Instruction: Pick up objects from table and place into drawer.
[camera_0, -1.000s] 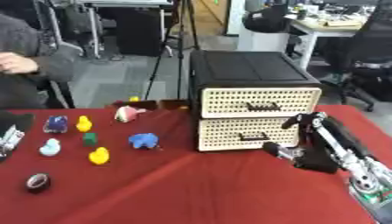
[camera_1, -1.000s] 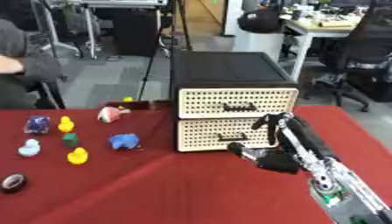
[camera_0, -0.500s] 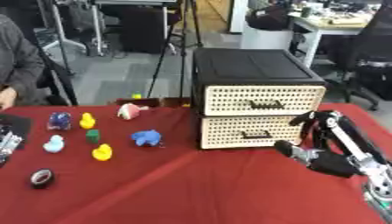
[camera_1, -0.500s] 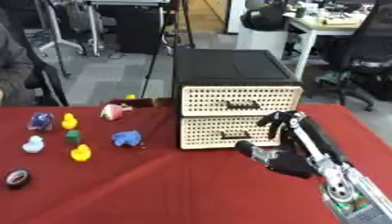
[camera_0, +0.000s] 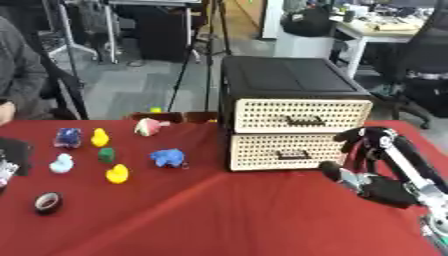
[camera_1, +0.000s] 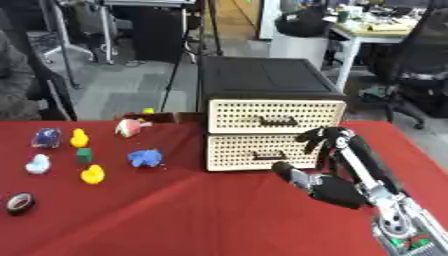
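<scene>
Red table (camera_0: 219, 215), centre right: right hand (camera_1: 328, 187), fingers wide open, holding nothing, before shut drawers (camera_0: 293, 132); toys (camera_0: 166, 157) left.

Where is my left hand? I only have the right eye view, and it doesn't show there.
Observer: The left eye view shows a black and silver part at its left edge, level with the pale blue toy. That is likely the left hand; I cannot make out more of it.
Operator: Is it touching that toy?
Observer: No. In the left eye view a strip of bare red cloth lies between them, so they are apart.
</scene>
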